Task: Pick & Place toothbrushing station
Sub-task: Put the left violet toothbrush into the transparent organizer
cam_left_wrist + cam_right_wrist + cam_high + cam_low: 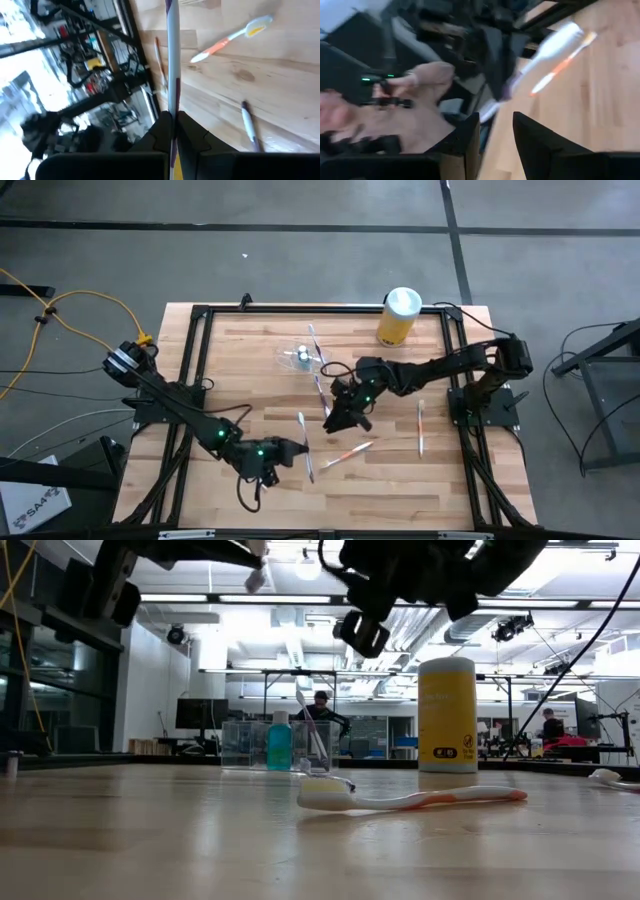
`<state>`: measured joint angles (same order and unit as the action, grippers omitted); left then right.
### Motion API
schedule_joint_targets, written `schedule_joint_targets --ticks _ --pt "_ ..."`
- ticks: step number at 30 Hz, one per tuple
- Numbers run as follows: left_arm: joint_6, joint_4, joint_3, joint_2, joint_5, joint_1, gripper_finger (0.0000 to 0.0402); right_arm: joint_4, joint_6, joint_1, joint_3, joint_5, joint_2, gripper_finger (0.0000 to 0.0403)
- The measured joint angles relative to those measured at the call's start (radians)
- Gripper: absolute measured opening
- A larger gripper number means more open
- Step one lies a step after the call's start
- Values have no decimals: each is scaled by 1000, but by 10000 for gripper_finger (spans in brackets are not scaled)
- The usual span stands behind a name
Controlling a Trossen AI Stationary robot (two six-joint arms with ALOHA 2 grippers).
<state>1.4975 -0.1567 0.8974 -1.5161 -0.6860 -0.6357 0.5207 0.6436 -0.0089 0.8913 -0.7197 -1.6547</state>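
- Station [300, 357]: clear holder on the tabletop, near the yellow canister [399, 316], holding a blue bottle [279, 746] and a brush.
- Judgement: light, rigid, slick, easily tipped; take hold at the rim wall.
- Left end effector [297, 452], well apart from the station, is clenched on a toothbrush [173, 75].
- Right end effector [340, 415], nearer the station, stands half parted, grasping nothing visible.

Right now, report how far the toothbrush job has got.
Done: the clear holder already has one toothbrush standing in it, next to a blue bottle. In hand: the left gripper is shut on a purple toothbrush, lifted off the table; the right gripper hangs open and empty mid-table. Left: the orange toothbrush and others lie loose on the wood.
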Motion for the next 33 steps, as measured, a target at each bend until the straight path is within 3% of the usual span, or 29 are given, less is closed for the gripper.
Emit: schedule_joint_targets --ticks 3,14,33 --pt "75 -44 0 -20 6 4 3 28 30 -14 0 -45 0 110" --pt "209 -190 0 -37 102 47 3 30 17 -16 0 -22 0 110" --pt "261 -221 0 -37 252 146 3 26 11 3 0 15 0 110"
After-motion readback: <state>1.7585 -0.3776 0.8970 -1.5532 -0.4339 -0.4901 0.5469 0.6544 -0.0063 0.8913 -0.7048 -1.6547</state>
